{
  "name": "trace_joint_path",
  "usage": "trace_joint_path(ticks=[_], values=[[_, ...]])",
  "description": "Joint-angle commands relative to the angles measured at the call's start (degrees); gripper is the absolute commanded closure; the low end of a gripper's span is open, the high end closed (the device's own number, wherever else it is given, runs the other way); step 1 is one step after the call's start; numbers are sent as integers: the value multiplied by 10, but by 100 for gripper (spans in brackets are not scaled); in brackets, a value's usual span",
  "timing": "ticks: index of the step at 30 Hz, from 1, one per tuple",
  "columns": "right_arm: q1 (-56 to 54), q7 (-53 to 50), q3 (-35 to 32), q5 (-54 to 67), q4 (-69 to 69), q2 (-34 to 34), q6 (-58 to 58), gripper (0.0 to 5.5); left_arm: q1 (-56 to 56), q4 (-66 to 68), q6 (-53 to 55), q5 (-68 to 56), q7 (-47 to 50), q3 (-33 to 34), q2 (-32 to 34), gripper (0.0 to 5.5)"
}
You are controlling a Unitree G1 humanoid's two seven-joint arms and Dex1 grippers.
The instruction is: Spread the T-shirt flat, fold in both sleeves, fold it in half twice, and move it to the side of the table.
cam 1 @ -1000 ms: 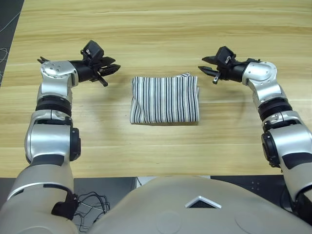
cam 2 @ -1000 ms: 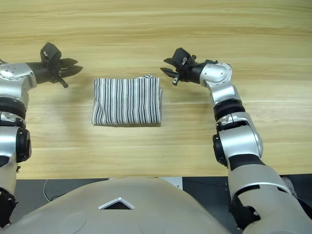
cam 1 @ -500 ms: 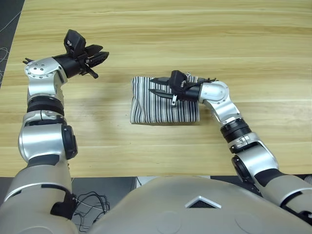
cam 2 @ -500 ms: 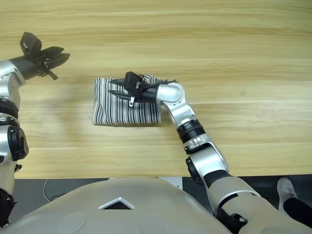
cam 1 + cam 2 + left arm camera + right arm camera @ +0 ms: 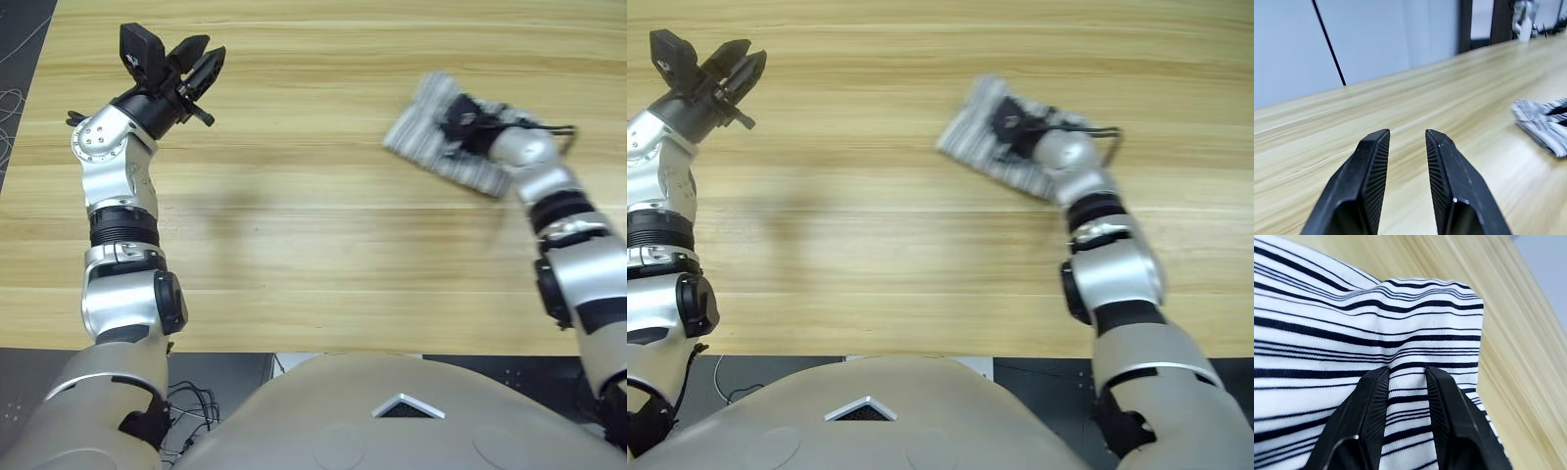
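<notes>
Two arms in play, and we start on the right. The right gripper [image 5: 457,124] is down on the striped T-shirt [image 5: 419,135]. From the right wrist view we see its two ribbed black fingers [image 5: 1374,406] pressing, part open, on a raised fold of the fabric, the stripes bunching and bending into the narrow gap between them. We call that pressing and sliding the cloth along.

The T-shirt is a compact folded bundle in black and white stripes, lying on the wooden table [image 5: 294,245]. It sits on the robot's right side, towards the far half of the tabletop. It lies askew, with its long edge running diagonally rather than square with the table's edge. Whether the whole bundle rests flat on the wood or part of it is lifted, we cannot tell.

Over to the left now. The left gripper [image 5: 208,57] is raised over the far left part of the table, well apart from the T-shirt, with its fingers pointing up and away from us. Its jaws stand parted. In the left wrist view we look straight through the gap at light wood grain. The striped bundle lies off at the far side of that view, and a pale wall [image 5: 1376,34] stands behind the table.
</notes>
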Motion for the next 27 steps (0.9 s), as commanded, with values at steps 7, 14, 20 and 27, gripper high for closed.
trace_joint_path(ticks=[7, 14, 20, 27], values=[[11, -487, -54, -126, -165, 37, -225, 413, -41, 113, -106, 5, 200, 56, -102, 414], [42, -573, 182, -348, -76, 262, -256, 413, -14, 215, -246, 134, 463, 11, -111, 414], [47, -534, 210, -357, -30, 250, -354, 413, -45, 264, -206, 141, 498, 13, -151, 414], [52, -565, 289, -428, -24, 256, -352, 413, -48, 254, -202, 89, 386, 38, -178, 414]])
